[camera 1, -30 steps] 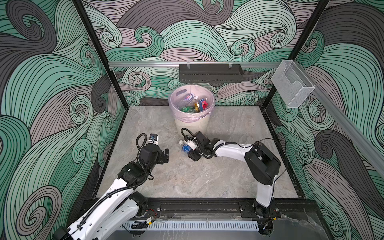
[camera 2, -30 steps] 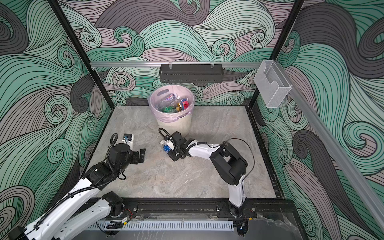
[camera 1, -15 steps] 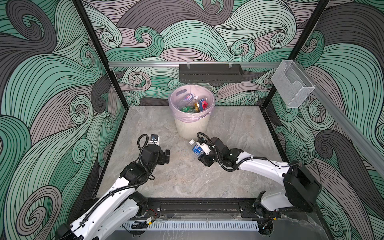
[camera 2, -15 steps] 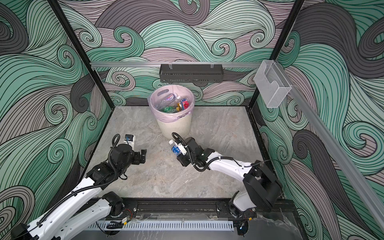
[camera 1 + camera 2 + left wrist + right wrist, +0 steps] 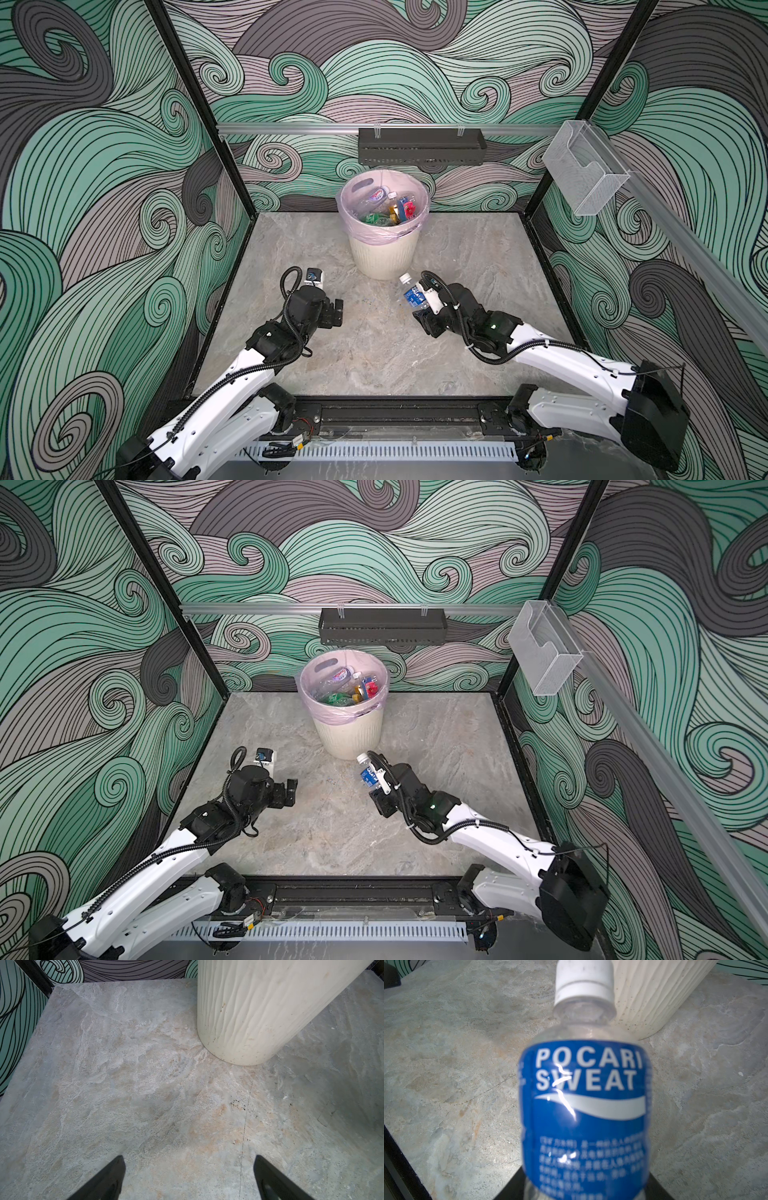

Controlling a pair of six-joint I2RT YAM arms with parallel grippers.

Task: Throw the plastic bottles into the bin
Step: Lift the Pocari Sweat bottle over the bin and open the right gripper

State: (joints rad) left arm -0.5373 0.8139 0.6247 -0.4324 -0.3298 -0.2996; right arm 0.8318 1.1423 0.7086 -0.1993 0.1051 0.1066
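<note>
- The right hand (image 5: 420, 306) is closed on a clear bottle (image 5: 414, 294) with a blue label and white cap. It grips the lower body, and the cap points toward the bin (image 5: 382, 257).
- The left hand (image 5: 335, 309) is wide open and holds nothing. In its wrist view only bare tabletop (image 5: 145, 1084) lies between its fingers (image 5: 113, 1176).
- The held bottle is just beside the bin's base on the near side, well below the rim. It seems to be off the tabletop, though I cannot be sure.
- The step in hand looks like carrying the bottle to the bin. Next, the right hand has to rise above the rim, reach over the opening and only then let go.
- The bin's own wall is what stands in the way. Pushing forward at this height would likely knock the bottle against it or shove the bin back.
- Many bottles (image 5: 384, 210) already lie inside the pink liner (image 5: 376, 237), and I see none loose on the tabletop, so this is probably the last one.
- A black shelf (image 5: 420, 145) hangs on the wall just behind the bin, so a high reach should stop short of it. A clear box (image 5: 584, 174) is well off to the side.
</note>
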